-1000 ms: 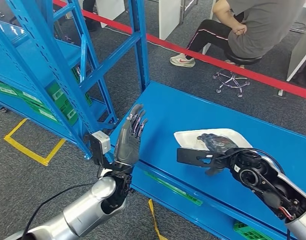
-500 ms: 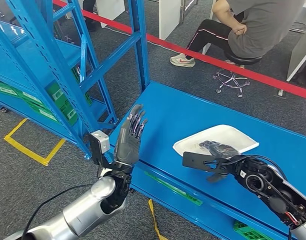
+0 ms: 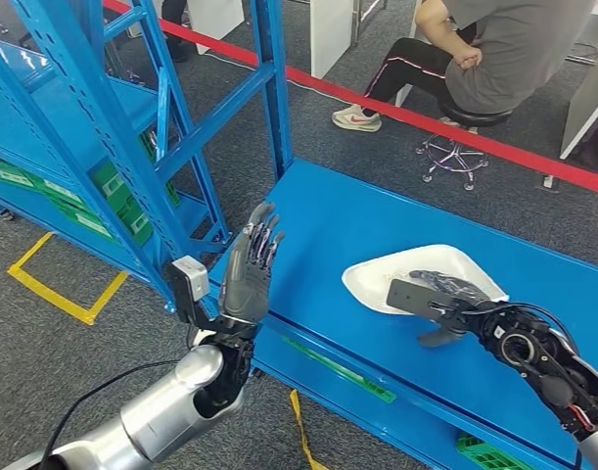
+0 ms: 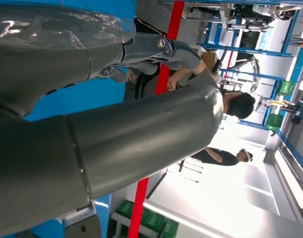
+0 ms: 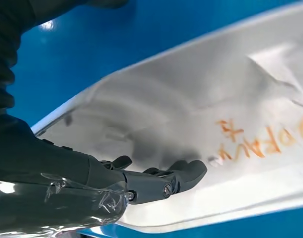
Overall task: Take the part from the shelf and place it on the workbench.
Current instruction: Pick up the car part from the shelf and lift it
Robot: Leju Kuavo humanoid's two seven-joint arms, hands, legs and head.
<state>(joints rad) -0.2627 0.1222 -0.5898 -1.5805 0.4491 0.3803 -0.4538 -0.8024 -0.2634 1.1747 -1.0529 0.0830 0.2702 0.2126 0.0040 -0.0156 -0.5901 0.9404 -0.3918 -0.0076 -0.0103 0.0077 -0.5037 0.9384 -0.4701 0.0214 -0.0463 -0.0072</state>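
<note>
My right hand (image 3: 444, 294) rests on the white part (image 3: 421, 270), which still lies on the blue shelf (image 3: 81, 127). Over the last second my right arm has drawn back toward me and the part has shifted with it, its near edge tipping up a little. In the right wrist view my fingers (image 5: 179, 173) lie flat and slightly apart against the part's pale surface, beside orange handwriting; whether the thumb (image 3: 437, 338) still pinches the rim from beneath I cannot tell.

My left hand (image 3: 253, 269) stands upright over the shelf's near corner, fingers straight and apart, holding nothing; it has hardly moved in the same second.

A person (image 3: 495, 49) sits on a stool beyond the red floor line (image 3: 429, 122), arms folded.

I judge the task not yet complete: the part is still on the shelf, and what remains is to grasp it, lift it and place it on the workbench.
</note>
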